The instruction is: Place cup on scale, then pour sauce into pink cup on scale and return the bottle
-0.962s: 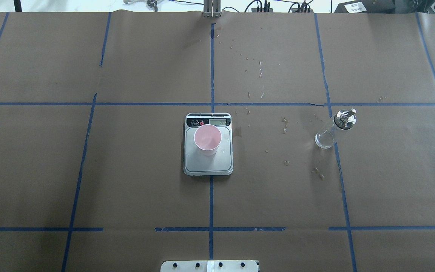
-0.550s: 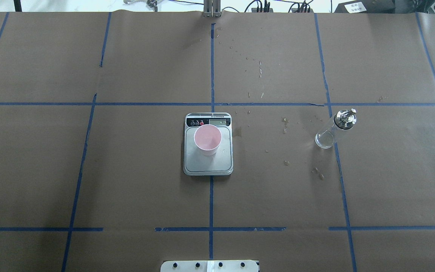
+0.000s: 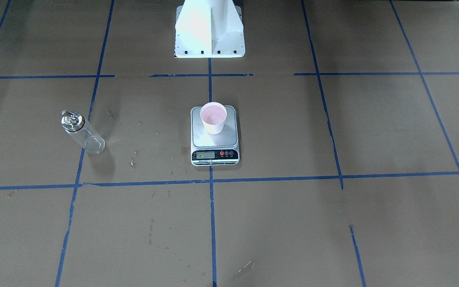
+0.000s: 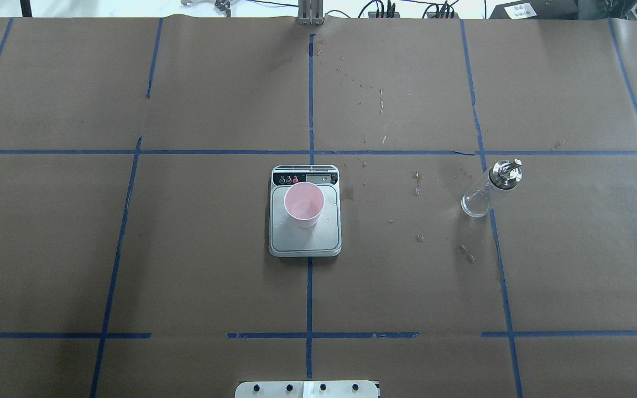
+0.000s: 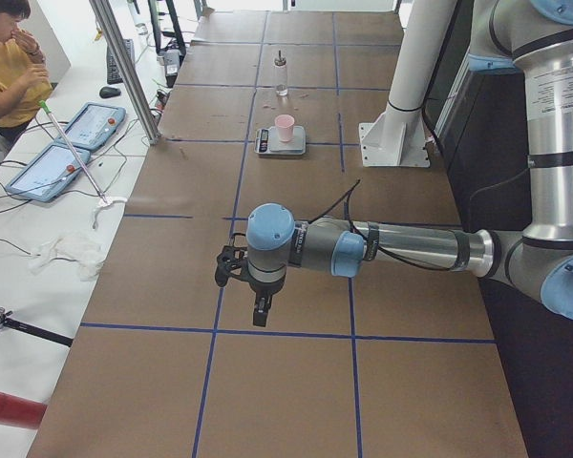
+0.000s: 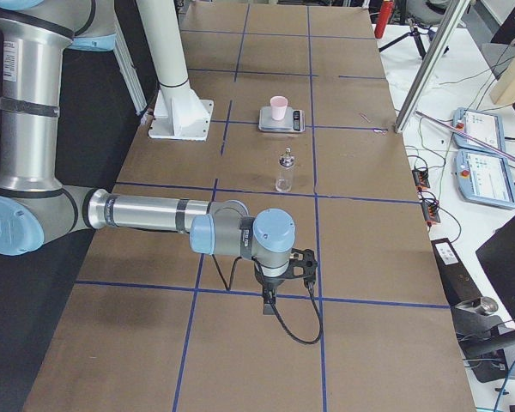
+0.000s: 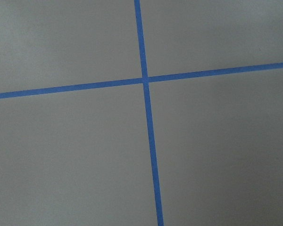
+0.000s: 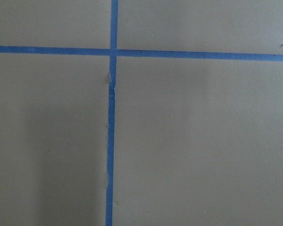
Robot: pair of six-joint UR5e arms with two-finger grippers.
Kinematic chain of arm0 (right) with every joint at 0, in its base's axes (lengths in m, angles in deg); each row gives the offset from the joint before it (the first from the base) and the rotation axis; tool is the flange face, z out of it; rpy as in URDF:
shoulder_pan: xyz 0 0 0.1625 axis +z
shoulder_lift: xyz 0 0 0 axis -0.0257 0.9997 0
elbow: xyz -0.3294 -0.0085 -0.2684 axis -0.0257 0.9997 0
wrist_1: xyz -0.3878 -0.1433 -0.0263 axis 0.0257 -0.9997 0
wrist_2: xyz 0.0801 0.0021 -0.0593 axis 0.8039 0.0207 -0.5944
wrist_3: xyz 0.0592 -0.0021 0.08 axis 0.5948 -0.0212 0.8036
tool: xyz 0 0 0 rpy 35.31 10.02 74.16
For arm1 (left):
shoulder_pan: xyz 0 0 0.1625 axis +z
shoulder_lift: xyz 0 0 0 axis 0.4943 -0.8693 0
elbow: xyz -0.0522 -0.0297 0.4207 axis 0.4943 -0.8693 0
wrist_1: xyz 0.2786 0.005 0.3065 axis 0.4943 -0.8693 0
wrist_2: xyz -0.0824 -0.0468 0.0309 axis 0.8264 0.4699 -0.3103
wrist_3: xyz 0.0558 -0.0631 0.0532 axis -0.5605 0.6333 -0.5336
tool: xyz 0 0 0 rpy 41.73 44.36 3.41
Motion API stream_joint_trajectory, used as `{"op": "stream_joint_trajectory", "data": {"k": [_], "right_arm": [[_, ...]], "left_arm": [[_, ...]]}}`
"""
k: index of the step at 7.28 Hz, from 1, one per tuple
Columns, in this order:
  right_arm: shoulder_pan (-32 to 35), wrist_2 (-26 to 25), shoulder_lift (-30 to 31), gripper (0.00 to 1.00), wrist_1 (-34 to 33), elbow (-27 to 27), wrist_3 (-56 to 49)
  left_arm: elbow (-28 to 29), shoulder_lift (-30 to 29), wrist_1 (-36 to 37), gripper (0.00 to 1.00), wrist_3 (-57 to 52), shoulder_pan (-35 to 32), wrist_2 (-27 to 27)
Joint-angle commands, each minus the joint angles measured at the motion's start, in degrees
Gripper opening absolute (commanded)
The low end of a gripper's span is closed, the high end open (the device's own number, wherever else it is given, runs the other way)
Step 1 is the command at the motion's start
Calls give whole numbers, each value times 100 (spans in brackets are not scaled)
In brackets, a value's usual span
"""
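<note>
Cup (image 4: 303, 205), pink, tapered, atop steel scale (image 4: 304, 241); bottle (image 4: 478, 198) seemingly glass.

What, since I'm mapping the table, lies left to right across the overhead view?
scale → drip stains → bottle. The cup stands on the scale, so it has no separate place in the order.

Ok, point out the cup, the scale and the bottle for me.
cup (image 4: 303, 200), overhead view, pink inside.
scale (image 4: 304, 241), overhead view, bare steel platform.
bottle (image 4: 481, 194), overhead view, glass body.
</note>
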Motion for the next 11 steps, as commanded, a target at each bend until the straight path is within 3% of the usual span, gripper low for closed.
{"op": "stream_joint_trajectory", "data": {"k": [1,11], "right_arm": [[-2,0,0,100,50,9,2],[-11,9,-44,100,68,-18,-6]], "left_arm": [[-8,0,0,100,-3,0,0],[-69,-9,-18,100,-3,0,88]]}}
